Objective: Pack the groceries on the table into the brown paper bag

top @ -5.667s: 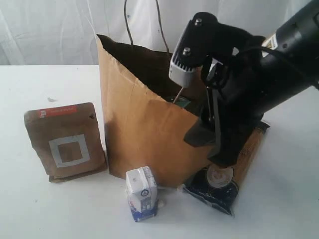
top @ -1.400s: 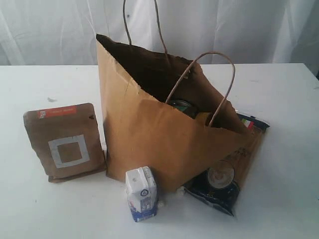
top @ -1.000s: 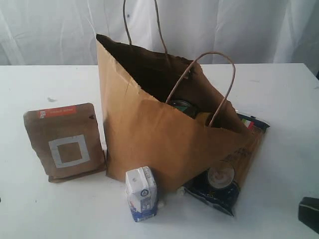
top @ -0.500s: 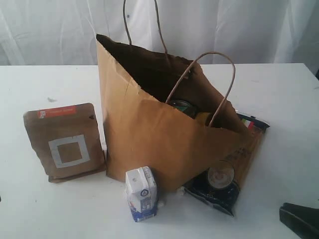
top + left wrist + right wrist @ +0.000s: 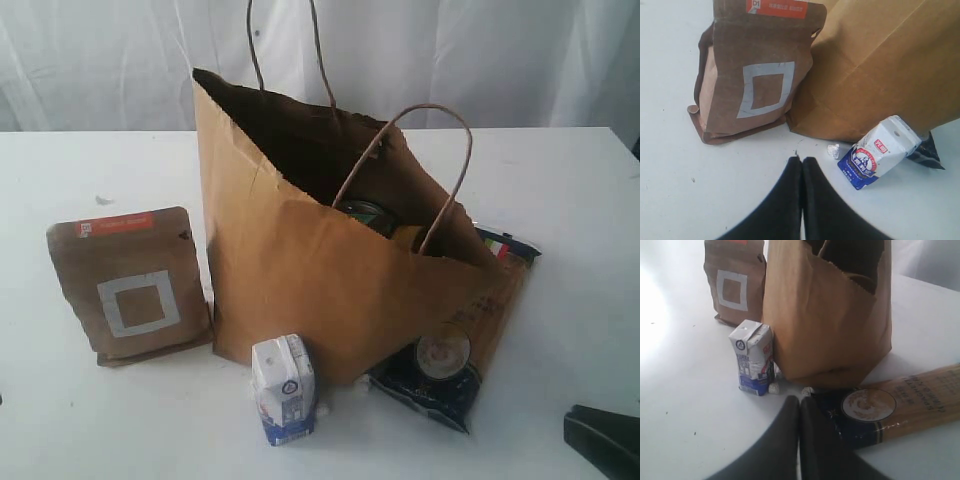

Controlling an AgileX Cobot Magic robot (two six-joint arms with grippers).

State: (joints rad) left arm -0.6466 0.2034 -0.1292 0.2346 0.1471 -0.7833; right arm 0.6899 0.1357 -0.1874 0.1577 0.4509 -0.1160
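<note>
The brown paper bag (image 5: pixel 330 270) stands open in the middle of the white table (image 5: pixel 560 190), with a dark metal-lidded jar (image 5: pixel 363 212) showing inside. A brown kraft pouch (image 5: pixel 130 285) stands to its left. A small white-blue carton (image 5: pixel 284 390) stands in front of the bag. The spaghetti pack (image 5: pixel 460 350) lies flat at the bag's right foot. My left gripper (image 5: pixel 801 161) is shut and empty, short of the pouch (image 5: pixel 757 70) and the carton (image 5: pixel 882 152). My right gripper (image 5: pixel 799 401) is shut and empty, close to the spaghetti pack (image 5: pixel 890 407); a dark part of that arm (image 5: pixel 605 438) shows at the bottom right.
Small crumpled foil bits (image 5: pixel 833 150) lie on the table by the carton and the bag's base. A white curtain (image 5: pixel 120 60) hangs behind the table. The bag's two loop handles (image 5: pixel 450 160) stick up above its rim.
The right arm left the bag and dropped out of view, then its dark tip came back in at the bottom right corner. The groceries and bag have not moved.
</note>
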